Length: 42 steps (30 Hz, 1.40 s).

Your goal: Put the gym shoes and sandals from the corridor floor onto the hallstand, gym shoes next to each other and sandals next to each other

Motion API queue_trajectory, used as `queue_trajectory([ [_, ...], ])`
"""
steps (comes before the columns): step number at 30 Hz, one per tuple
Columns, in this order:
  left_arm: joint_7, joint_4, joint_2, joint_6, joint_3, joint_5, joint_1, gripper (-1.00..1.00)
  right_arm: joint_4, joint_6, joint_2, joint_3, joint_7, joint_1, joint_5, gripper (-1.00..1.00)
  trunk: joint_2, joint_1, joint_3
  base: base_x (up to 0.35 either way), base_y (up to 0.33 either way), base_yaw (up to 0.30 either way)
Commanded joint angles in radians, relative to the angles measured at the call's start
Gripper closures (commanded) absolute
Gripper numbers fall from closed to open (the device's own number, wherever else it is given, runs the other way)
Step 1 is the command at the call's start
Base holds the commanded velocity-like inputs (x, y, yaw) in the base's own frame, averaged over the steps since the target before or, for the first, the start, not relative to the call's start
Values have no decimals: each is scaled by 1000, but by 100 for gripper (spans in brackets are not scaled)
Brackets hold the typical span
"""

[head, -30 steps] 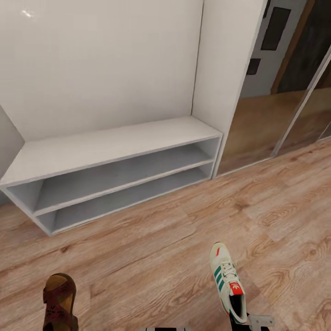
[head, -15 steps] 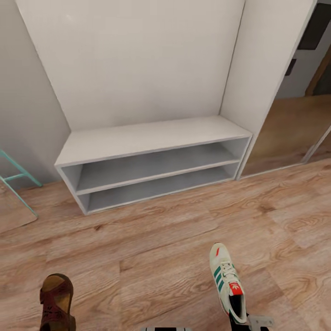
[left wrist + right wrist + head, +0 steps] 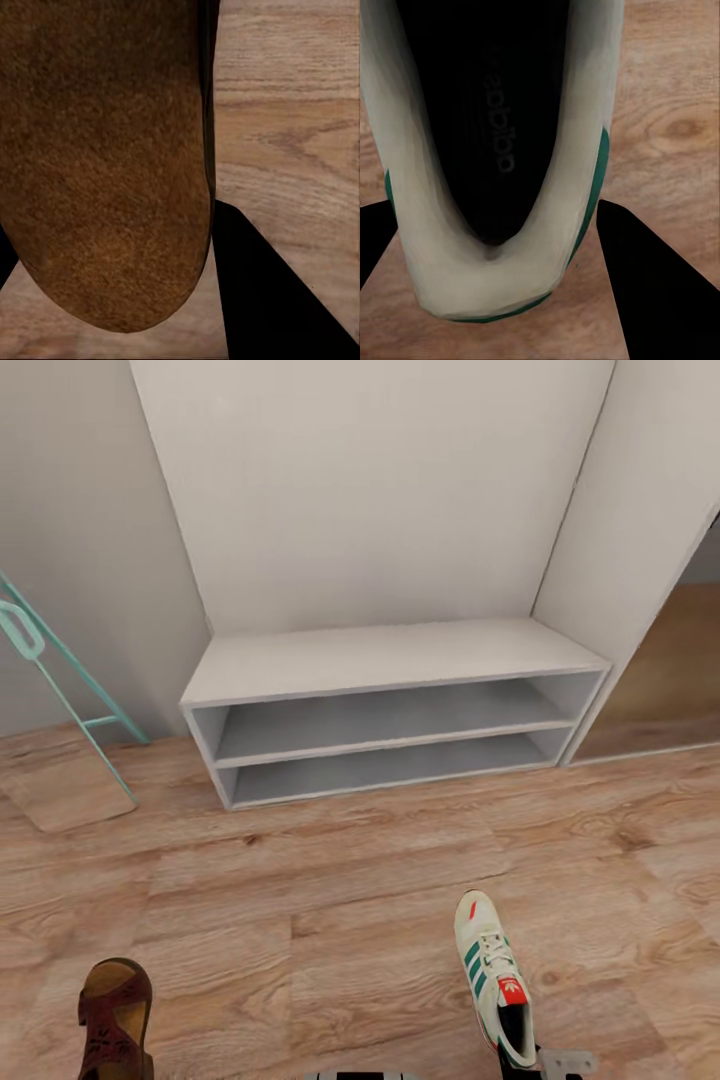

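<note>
Left gripper (image 3: 150,300) grips a sandal (image 3: 105,150) between its fingers; right gripper (image 3: 502,285) likewise clamps a gym shoe (image 3: 502,150) by the heel.

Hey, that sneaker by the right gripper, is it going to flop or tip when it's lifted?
The gym shoe looks long and narrow, so held at the heel its toe may droop. Its open collar probably flexes under squeeze. The flat sole suggests no rolling.

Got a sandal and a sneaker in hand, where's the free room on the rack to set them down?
The hallstand is bare throughout: its top board between the back panel and front edge, and both open shelves below. The floor in front is free too. Nothing is crowded; the sandal and gym shoe sit near the view's lower edge.
</note>
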Motion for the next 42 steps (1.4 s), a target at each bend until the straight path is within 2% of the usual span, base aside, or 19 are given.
queue_trajectory([
  [1, -8, 0, -2, -3, 9, -13, -1, 100, 0, -4, 1, -8, 8, -1, 3, 100, 0, 0, -1, 0, 0, 278],
  [12, -6, 4, -5, -13, 10, -23, -1, 100, 0, -4, 1, -8, 8, -1, 3, 100, 0, 0, -1, 0, 0, 278],
  [19, -9, 7, -5, -12, -19, -23, -1, 100, 0, -4, 1, -8, 8, 0, 3, 100, 0, 0, -1, 0, 0, 278],
  [22, -11, 43, -5, -12, -89, -24, -1, 100, 0, -4, 1, -8, 8, -1, 3, 100, 0, 0, -1, 0, 0, 278],
  [23, -9, 75, -3, -13, -139, -23, -1, 100, 0, -4, 1, -8, 8, -1, 3, 100, 0, 0, -1, 0, 0, 278],
  [27, -9, 98, -3, -13, -181, -24, -1, 100, 0, -4, 1, -8, 8, -1, 3, 100, 0, 0, -1, 0, 0, 278],
  [31, -7, 105, -2, -16, -192, -21, -1, 100, 1, -4, 1, -9, 8, -1, 3, 100, 0, 0, -1, 0, 0, 278],
  [35, -4, 106, 0, -23, -182, -15, -1, 100, 2, -4, 1, -8, 8, -1, 3, 100, 0, 0, -1, 0, 0, 278],
  [37, -3, 110, 1, -91, -179, -3, -1, 100, 2, -4, 1, -8, 8, -1, 3, 100, 0, 0, -1, 0, 0, 278],
  [42, -3, 159, 5, -171, -161, 28, -1, 100, 2, -4, 1, -8, 8, -1, 3, 100, 0, 0, -1, 0, 0, 278],
])
